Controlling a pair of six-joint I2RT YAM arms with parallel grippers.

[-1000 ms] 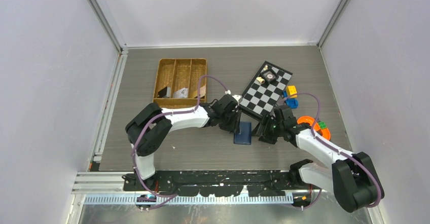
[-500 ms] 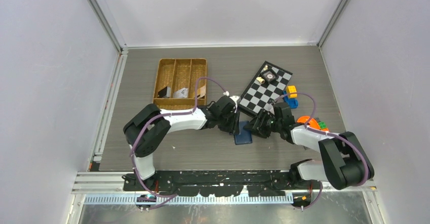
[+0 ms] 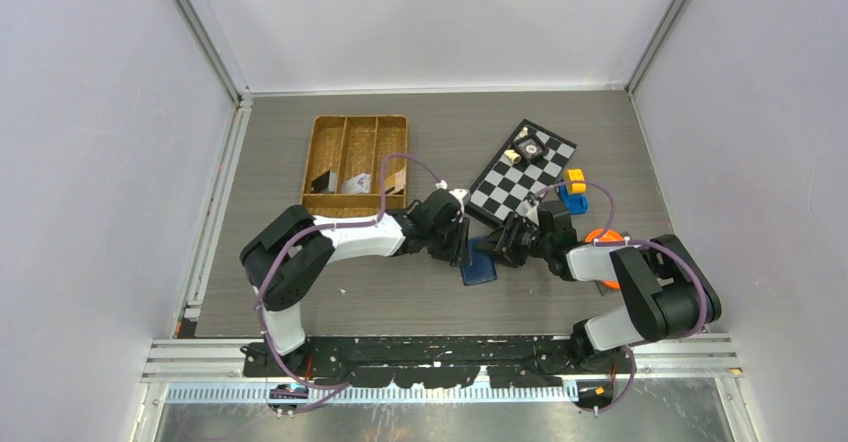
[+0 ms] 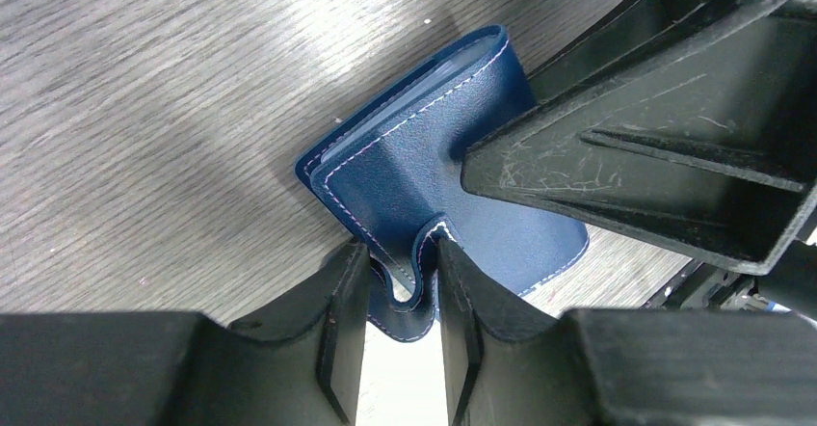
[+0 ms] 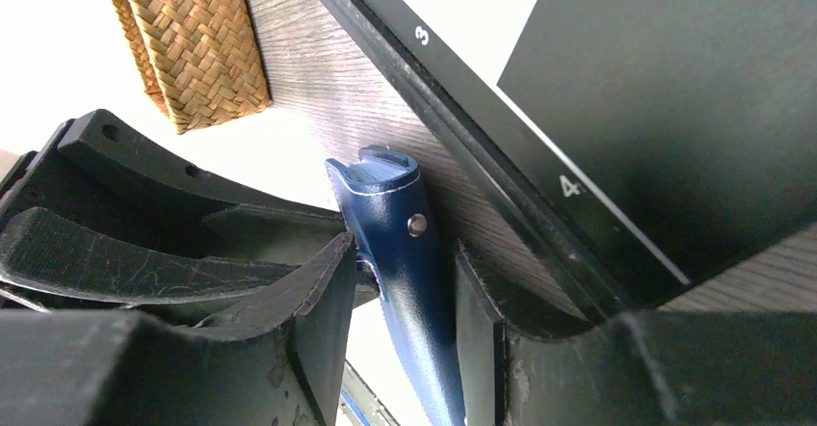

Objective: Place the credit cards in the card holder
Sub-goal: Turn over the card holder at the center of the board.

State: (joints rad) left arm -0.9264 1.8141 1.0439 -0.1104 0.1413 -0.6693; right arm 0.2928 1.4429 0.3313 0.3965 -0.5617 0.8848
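The navy card holder (image 3: 479,266) lies on the table between my two grippers, one edge raised. In the left wrist view the card holder (image 4: 424,156) is folded, and my left gripper (image 4: 400,264) is shut on its curled flap edge. In the right wrist view my right gripper (image 5: 405,252) is closing on the holder's snap tab (image 5: 397,216), which stands upright with its metal stud showing. From above, my left gripper (image 3: 460,248) and right gripper (image 3: 498,250) meet over the holder. Dark (image 3: 322,180), white (image 3: 358,182) and tan (image 3: 396,176) flat pieces in the wicker tray look like the credit cards.
The brown wicker tray (image 3: 355,122) stands at the back left and shows in the right wrist view (image 5: 193,40). A checkerboard (image 3: 525,177) with small pieces lies just behind the right gripper. A blue and yellow toy (image 3: 573,190) and an orange disc (image 3: 600,236) are to the right.
My right arm has swung left from near the orange disc until its gripper reached the card holder. The left gripper has stayed at the holder, which has shifted and tilted slightly.
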